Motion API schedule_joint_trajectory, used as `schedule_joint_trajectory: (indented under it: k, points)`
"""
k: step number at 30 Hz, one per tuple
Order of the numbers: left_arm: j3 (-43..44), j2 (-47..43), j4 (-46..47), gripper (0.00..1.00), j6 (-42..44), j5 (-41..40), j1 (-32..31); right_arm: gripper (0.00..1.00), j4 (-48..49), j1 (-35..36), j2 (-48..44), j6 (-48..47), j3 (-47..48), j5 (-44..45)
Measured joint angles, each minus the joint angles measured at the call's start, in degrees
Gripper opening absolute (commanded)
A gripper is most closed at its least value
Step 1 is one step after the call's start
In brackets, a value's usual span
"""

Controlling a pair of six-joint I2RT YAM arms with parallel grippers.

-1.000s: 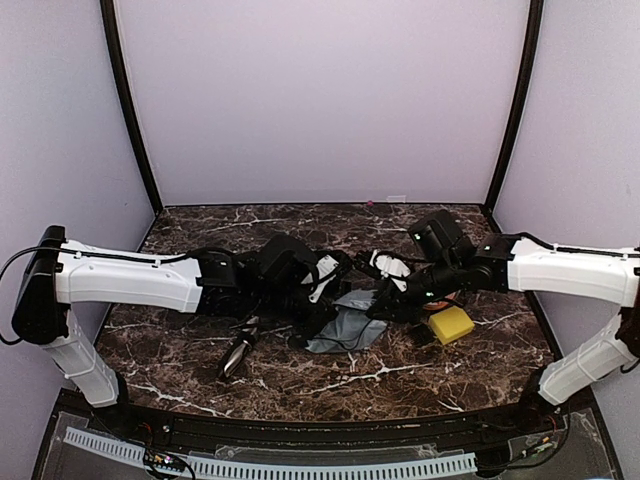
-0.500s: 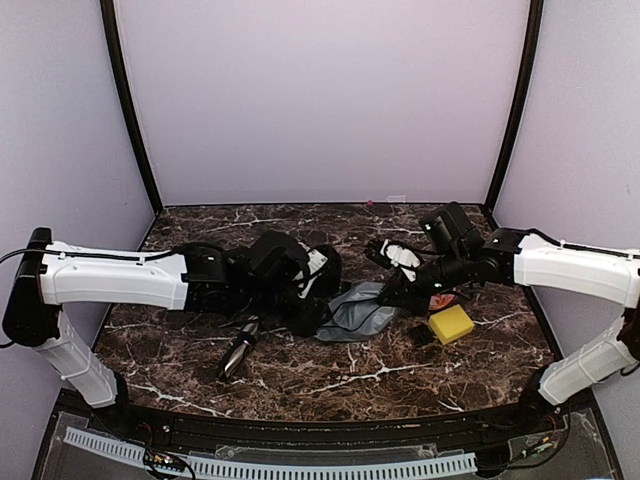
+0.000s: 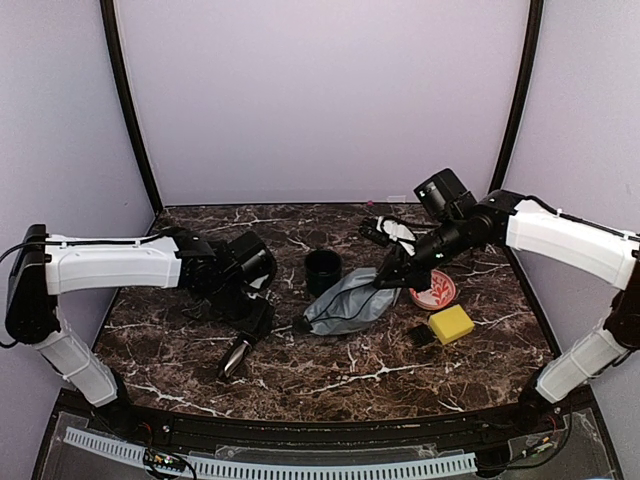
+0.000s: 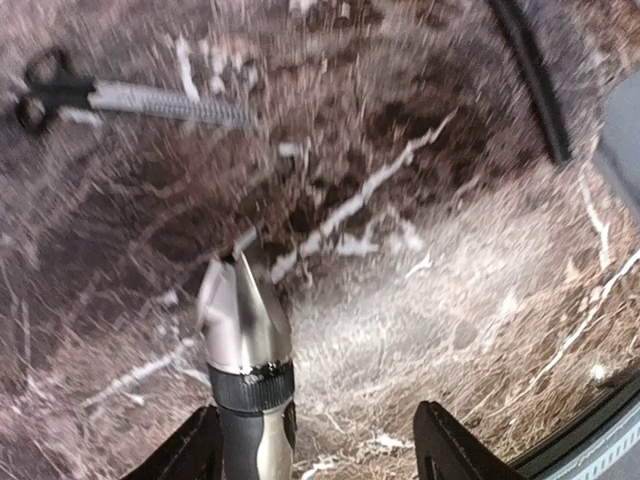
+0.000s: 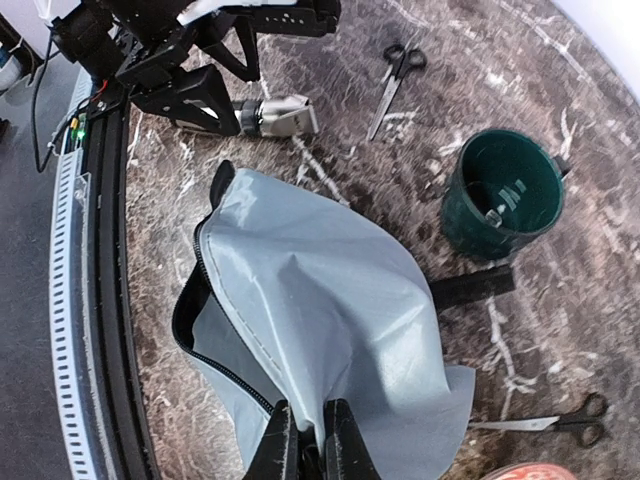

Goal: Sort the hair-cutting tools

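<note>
Over the clipper [image 4: 245,340], left arm [image 3: 120,265] low, right jaws pinching grey pouch [image 5: 320,300]

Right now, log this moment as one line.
left end effector: open, by clipper | right end effector: shut on pouch | clipper: not held

The left hand [image 4: 320,445] hangs agape, pointing downward; the right hand [image 5: 312,436] is pinched closed.

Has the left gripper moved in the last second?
Yes. The left gripper has drawn back to the left, off the pouch, and now sits just above the clipper.
</note>
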Motion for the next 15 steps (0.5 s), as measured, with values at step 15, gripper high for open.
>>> schedule_joint_trajectory:
  k: [15]
  points:
    - [5.9,12.5,-8.1,0.65,-1.4,2.4,3.4,0.00,1.6,0.3,-0.6,9.2,-4.8,-2.3]
